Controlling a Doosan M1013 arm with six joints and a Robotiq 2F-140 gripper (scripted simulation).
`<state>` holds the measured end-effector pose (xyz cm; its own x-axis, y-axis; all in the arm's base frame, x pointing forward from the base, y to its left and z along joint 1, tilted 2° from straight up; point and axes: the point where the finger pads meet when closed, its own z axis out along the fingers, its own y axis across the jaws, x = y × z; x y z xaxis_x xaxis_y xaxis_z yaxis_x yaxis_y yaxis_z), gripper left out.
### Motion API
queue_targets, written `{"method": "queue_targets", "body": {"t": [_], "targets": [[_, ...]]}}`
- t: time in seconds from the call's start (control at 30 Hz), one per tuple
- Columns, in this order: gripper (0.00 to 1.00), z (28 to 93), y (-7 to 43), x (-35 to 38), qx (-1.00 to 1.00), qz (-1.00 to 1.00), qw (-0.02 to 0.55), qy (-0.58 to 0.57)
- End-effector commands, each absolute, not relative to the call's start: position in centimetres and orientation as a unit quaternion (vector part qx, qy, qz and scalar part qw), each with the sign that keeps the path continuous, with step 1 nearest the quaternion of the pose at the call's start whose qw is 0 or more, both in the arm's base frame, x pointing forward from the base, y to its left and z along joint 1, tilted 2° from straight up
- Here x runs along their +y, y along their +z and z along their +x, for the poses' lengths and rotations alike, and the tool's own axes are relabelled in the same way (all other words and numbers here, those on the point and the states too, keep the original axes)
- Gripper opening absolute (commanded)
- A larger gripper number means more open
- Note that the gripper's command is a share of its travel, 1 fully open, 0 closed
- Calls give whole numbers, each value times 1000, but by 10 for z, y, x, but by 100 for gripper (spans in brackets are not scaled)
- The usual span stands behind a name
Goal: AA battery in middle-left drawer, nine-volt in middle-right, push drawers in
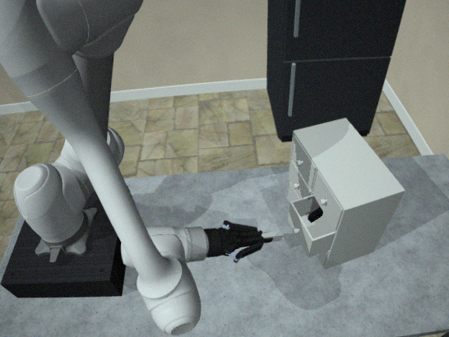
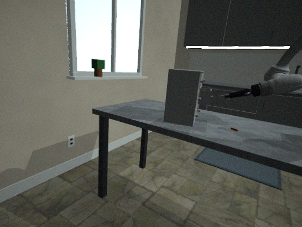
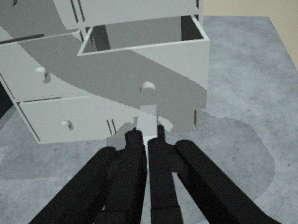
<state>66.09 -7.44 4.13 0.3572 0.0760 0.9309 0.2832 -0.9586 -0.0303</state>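
The small white chest (image 1: pixel 343 189) stands at the right of the table, its drawer fronts facing my arm. The right drawer of the middle row (image 1: pixel 306 215) is pulled partly out, and the black nine-volt battery (image 1: pixel 315 214) lies inside it. My gripper (image 1: pixel 276 237) is shut and empty, level above the table, its tips just short of this drawer's knob (image 3: pixel 149 87). The gripper also shows in the wrist view (image 3: pixel 147 117) and in the exterior view (image 2: pixel 224 96). The red AA battery (image 2: pixel 234 129) lies on the table in front of the chest, below the gripper.
The other drawers (image 3: pixel 47 90) look pushed in. The arm's black base (image 1: pixel 62 263) sits at the table's left end. A dark cabinet (image 1: pixel 329 62) stands behind the table.
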Motion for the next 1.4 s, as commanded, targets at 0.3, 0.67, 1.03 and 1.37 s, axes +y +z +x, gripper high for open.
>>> {"method": "queue_targets", "body": {"t": [0.3, 0.67, 1.03, 1.37], "targets": [[0, 661, 41, -74, -110, -818, 93, -556], [0, 661, 41, -74, -110, -818, 93, -556], [0, 663, 41, -74, -110, -818, 93, -556], [0, 667, 41, -73, -110, -818, 93, -556]]}}
